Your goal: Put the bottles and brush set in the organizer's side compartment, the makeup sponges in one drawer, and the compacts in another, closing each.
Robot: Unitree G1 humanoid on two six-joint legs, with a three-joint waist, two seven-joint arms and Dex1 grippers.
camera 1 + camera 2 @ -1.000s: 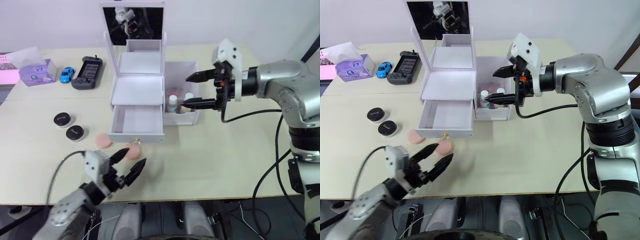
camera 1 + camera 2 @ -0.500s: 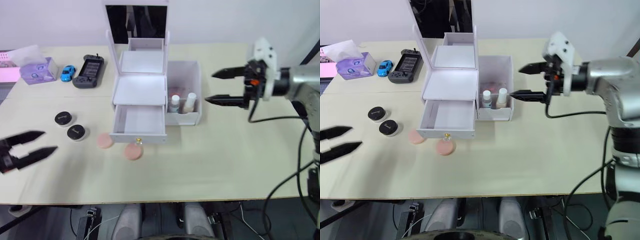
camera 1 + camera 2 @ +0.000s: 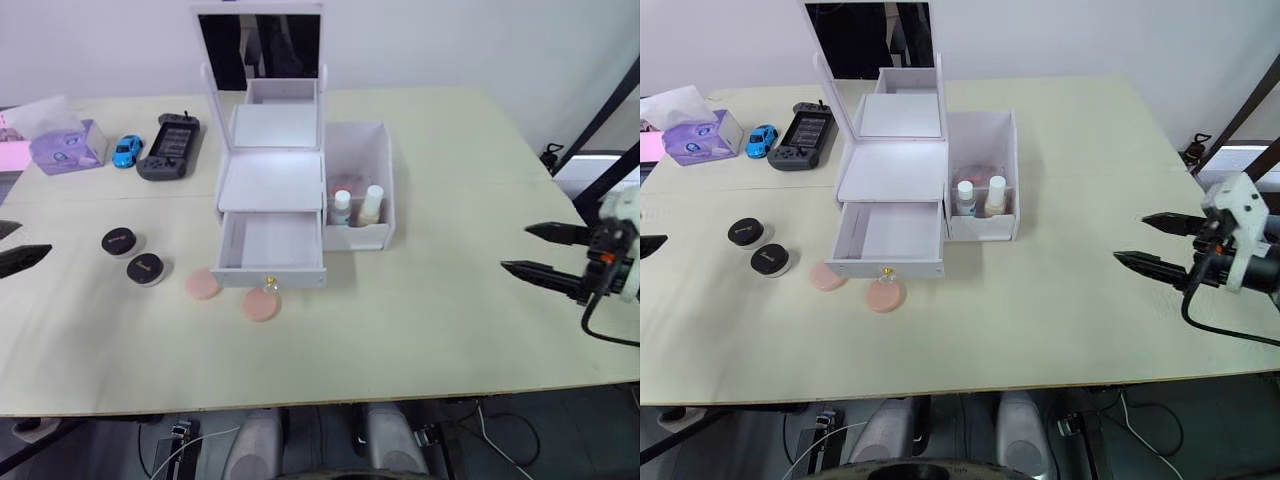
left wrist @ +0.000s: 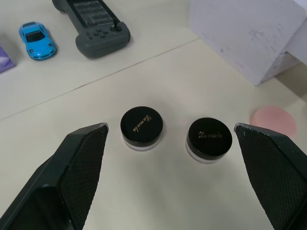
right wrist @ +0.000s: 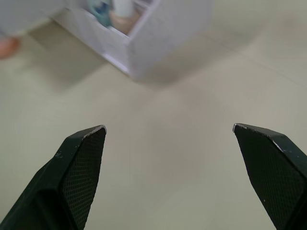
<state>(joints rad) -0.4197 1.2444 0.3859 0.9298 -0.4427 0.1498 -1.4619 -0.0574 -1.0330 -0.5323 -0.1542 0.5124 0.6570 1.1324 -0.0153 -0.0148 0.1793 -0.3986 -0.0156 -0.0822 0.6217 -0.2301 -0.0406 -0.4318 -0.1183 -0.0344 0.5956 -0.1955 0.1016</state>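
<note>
The white organizer (image 3: 272, 180) stands mid-table, mirror lid upright and its lower drawer (image 3: 272, 243) pulled open and empty. In the side compartment (image 3: 383, 170) stand the two white-capped bottles (image 3: 341, 207) (image 3: 372, 204), with something pink behind them, likely the brush set (image 3: 346, 185). Two pink makeup sponges (image 3: 203, 284) (image 3: 262, 305) lie on the table before the drawer. Two black compacts (image 4: 141, 126) (image 4: 208, 138) sit further left. My left gripper (image 4: 171, 126) is open, facing the compacts from the table's left edge. My right gripper (image 3: 537, 251) is open and empty, far right of the organizer.
A black game console (image 3: 167, 146), a blue toy car (image 3: 126, 150) and a purple tissue box (image 3: 62, 145) lie at the back left. The table's right edge (image 3: 600, 330) runs near my right gripper.
Both arms have drawn back outward: the right gripper left the side compartment for the table's right side, and the left gripper went from near the sponges to the far left edge.
</note>
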